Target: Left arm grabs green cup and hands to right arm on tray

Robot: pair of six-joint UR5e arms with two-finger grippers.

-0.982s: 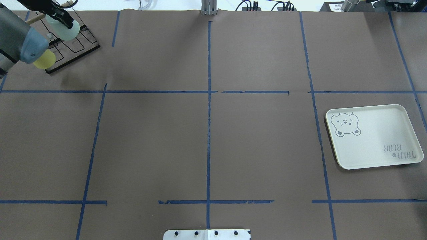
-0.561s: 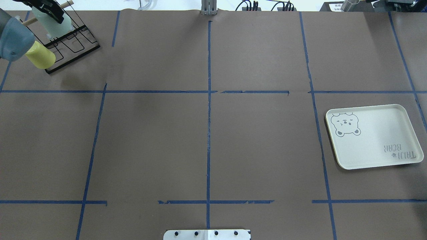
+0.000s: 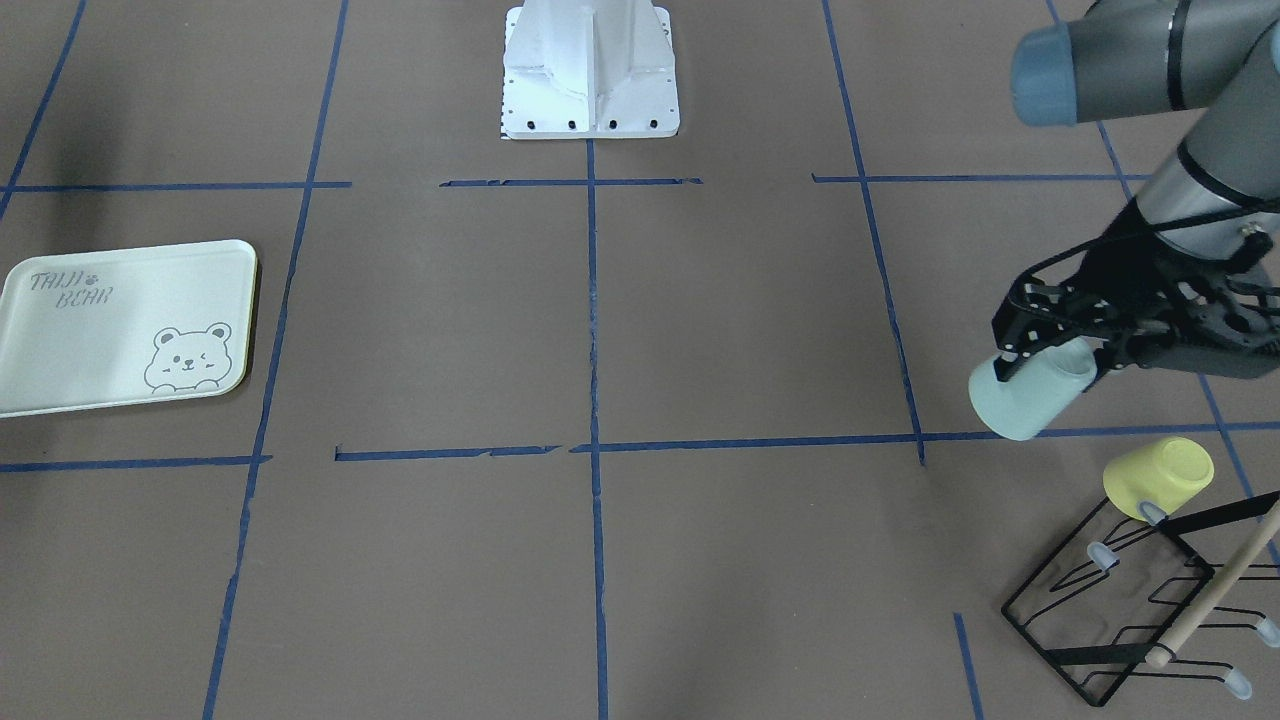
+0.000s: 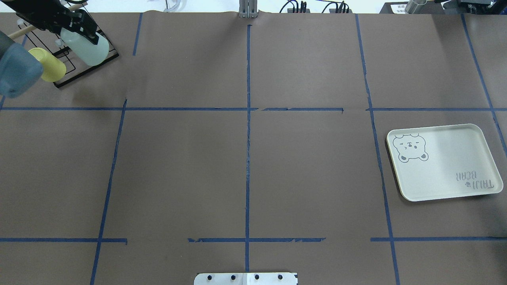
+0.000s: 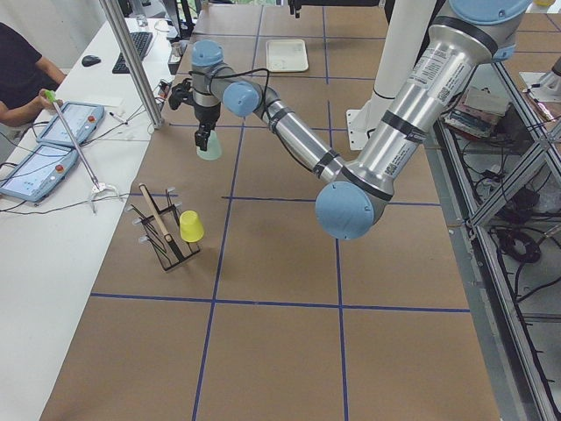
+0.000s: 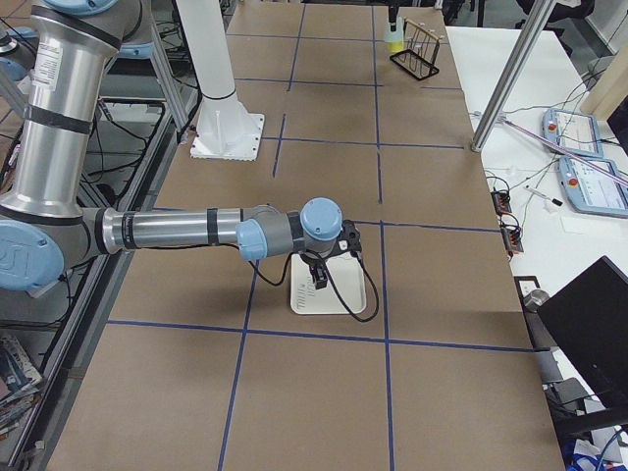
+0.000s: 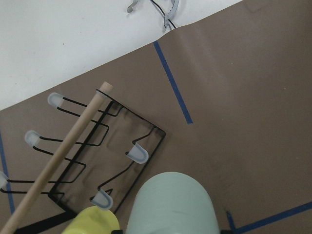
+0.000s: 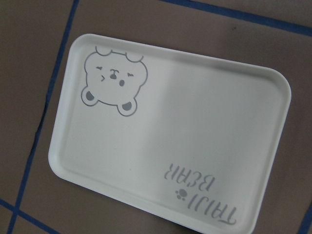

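Observation:
My left gripper (image 3: pixel 1050 362) is shut on the pale mint-green cup (image 3: pixel 1030 400) and holds it tilted in the air, just clear of the black wire rack (image 3: pixel 1120 620). In the overhead view the left gripper (image 4: pixel 81 35) and the cup (image 4: pixel 90 50) hang over the rack's right end. The cup fills the lower edge of the left wrist view (image 7: pixel 173 204). The cream tray (image 4: pixel 447 158) with the bear drawing lies at the right side. The right gripper (image 6: pixel 319 277) hovers over the tray (image 6: pixel 334 302); I cannot tell whether it is open or shut. The right wrist view shows only the tray (image 8: pixel 204 126).
A pale yellow cup (image 3: pixel 1158 478) sits upside down on a rack peg, close below the green cup. The rack carries a wooden dowel (image 7: pixel 63 156). Blue tape lines cross the brown table. The robot's white base (image 3: pixel 590 70) stands at the near middle edge.
My left gripper, still shut on the green cup, has swung it off the rack, first back and left, then to the right and toward the robot. The tray has not moved.

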